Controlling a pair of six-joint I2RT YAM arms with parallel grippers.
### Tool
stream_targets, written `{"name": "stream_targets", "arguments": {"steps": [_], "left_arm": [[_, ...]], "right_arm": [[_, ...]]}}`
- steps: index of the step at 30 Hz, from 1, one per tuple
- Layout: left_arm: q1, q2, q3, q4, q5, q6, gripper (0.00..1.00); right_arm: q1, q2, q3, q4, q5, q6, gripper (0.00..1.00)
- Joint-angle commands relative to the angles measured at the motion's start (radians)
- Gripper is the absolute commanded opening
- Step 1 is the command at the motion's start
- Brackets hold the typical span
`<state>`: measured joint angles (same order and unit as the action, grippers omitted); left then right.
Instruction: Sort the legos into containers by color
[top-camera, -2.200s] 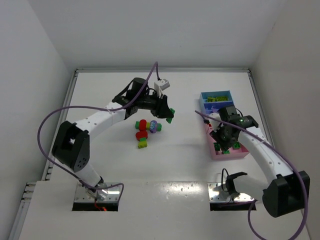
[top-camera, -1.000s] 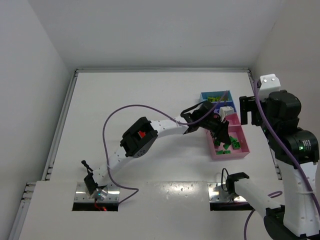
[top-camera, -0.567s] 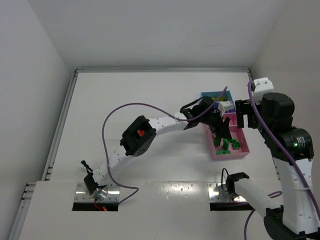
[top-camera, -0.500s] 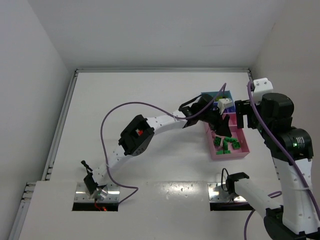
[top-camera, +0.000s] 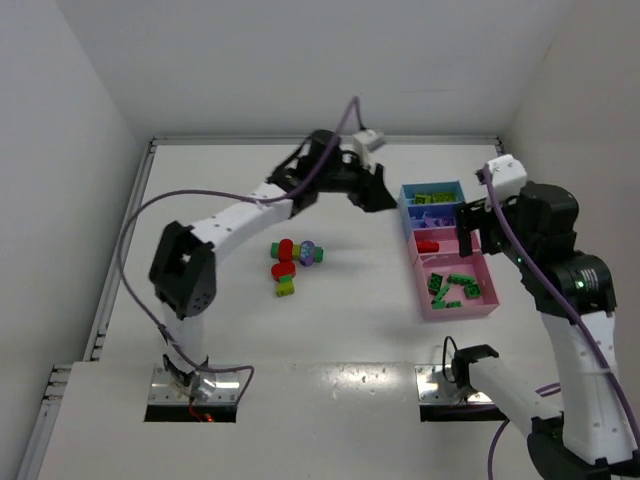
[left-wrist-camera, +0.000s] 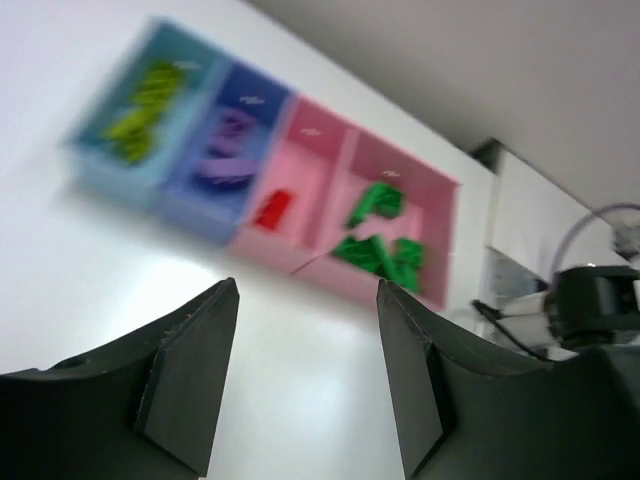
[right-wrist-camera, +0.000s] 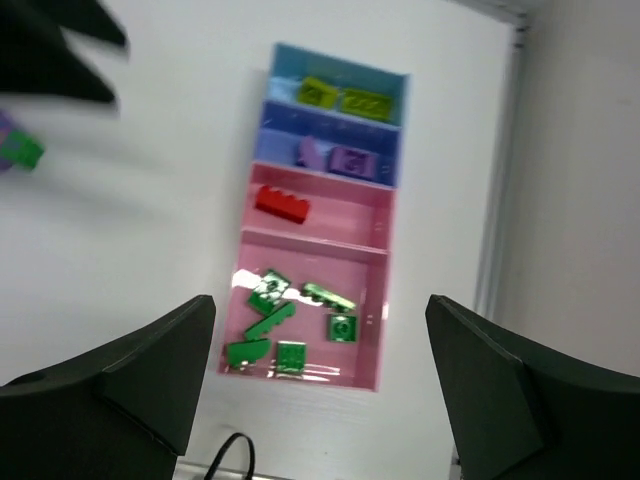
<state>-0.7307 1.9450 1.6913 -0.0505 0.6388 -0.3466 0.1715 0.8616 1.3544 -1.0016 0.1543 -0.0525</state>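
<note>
Legos (right-wrist-camera: 282, 204) in pink, blue containers (right-wrist-camera: 345, 218)

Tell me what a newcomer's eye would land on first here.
The row of containers along the table's right side stands out first, its nearest pink tray holding several green legos and the next a single red brick. Then comes the small bright heap of unsorted legos left of centre. The left arm arches across the far side, its open left gripper empty.

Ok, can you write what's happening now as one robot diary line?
left gripper: open, empty | right gripper: open, empty | red brick: alone in pink tray | loose bricks: not yet sorted
</note>
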Motion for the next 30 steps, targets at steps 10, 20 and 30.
{"name": "stream_targets", "arguments": {"steps": [10,20,30], "left_arm": [[0.429,-0.472,-0.297,-0.438,0.007,0.371,0.67],[0.418,-0.509,-0.413,-0.952,-0.053,1.167,0.64],[0.315,-0.453,-0.453,-1.125,-0.062,1.863,0.64]], "right_arm": [[0.126,0.439,-0.134,0.201,-0.598,-0.282,0.81],[0.168,0.528,-0.066,0.211,-0.608,-0.328,0.81],[0.146,0.485,-0.113,0.221,-0.575,-0.300,0.81]]}}
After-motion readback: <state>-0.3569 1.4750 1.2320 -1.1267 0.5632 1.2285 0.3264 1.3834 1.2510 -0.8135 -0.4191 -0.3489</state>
